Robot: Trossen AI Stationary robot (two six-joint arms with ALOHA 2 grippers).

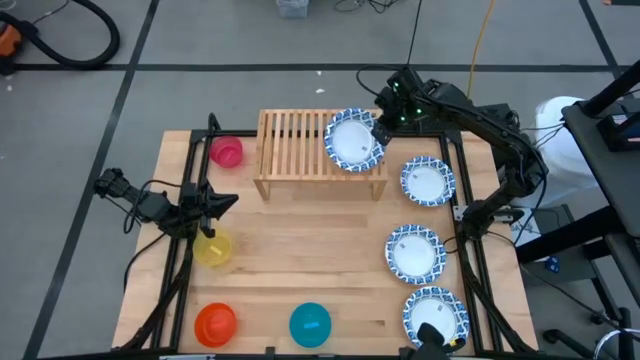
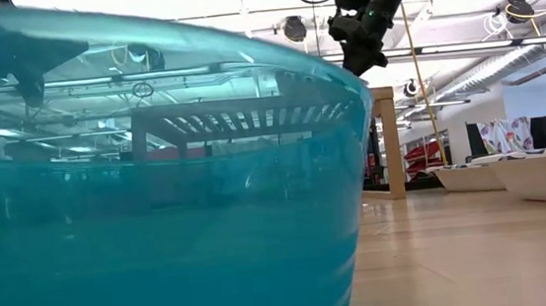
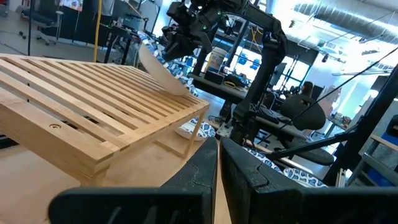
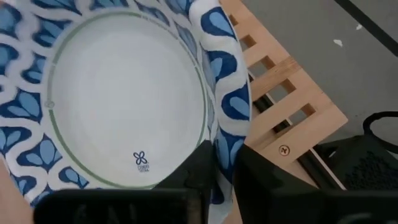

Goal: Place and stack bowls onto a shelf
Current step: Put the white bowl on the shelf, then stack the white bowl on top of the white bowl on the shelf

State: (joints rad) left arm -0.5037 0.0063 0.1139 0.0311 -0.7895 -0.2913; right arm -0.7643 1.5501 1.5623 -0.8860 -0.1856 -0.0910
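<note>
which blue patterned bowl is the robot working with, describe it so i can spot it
Find the wooden shelf at the table's far edge. The blue-rimmed bowl sits tilted on its right end, under the right gripper. The other three blue-rimmed bowls lie flat on the table.

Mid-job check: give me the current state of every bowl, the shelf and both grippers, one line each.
Blue-rimmed bowl: tilted on the shelf's right end, rim between right gripper's fingers.
Three blue-rimmed bowls: on the table, right side, unstacked.
Pink bowl, yellow bowl, orange-red bowl, teal bowl: on the table, separate.
Shelf: upright, one bowl on it.
Right gripper: at that bowl's rim.
Left gripper: empty, near the yellow bowl.
</note>
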